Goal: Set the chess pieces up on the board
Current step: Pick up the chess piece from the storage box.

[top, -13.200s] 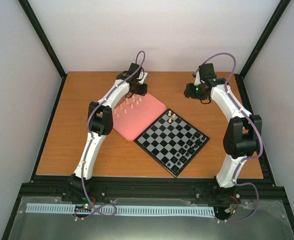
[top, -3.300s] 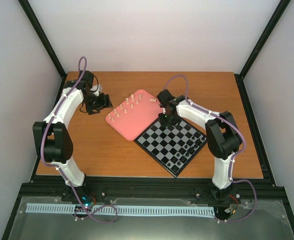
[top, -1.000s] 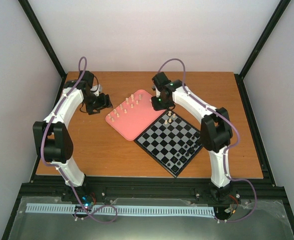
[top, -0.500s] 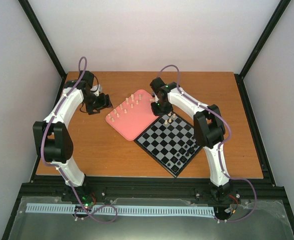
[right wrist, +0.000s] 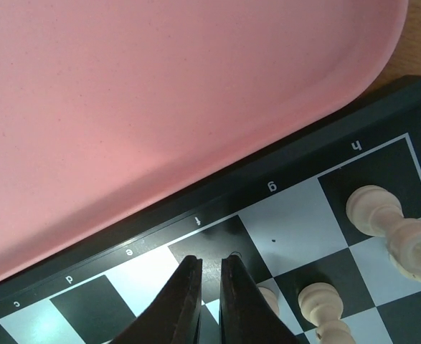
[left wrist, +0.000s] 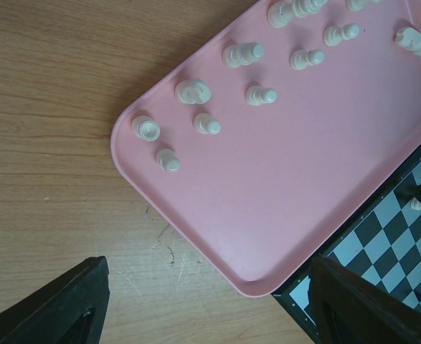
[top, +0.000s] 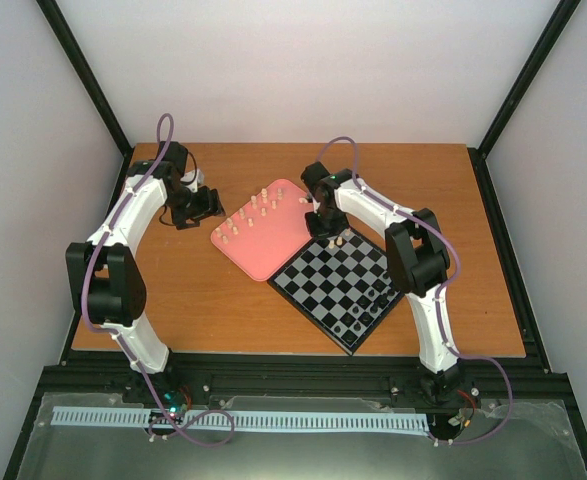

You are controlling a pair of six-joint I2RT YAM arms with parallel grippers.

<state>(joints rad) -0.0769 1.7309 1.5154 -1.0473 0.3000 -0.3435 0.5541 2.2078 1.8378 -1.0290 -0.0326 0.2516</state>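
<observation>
Top view: the right pincer (right wrist: 210,261) has its tips hidden under its own wrist, and piece types are too small to tell. Right wrist view: of the cream chess pieces (left wrist: 260,94), one sits half hidden behind a finger (right wrist: 240,304) and another is cut off at the 3 o'clock edge. The left wrist view shows only a corner of the board (top: 345,280).

Brown wooden worktop (top: 233,310), black frame rails (top: 273,372), pale walls (top: 303,70).

Right pincer is together with nothing visible between the tips. It sits over the dark f square in the edge row at the board's far corner. A few cream chess pieces stand on the board at 3 to 4 o'clock of the tips. The pink tray (left wrist: 267,201) is at 9 o'clock and carries most of the others. Black pieces (top: 378,292) stand toward the board's near-right side.

Left pincer (left wrist: 209,287) is wide apart over the worktop, at 9 o'clock of the tray.
</observation>
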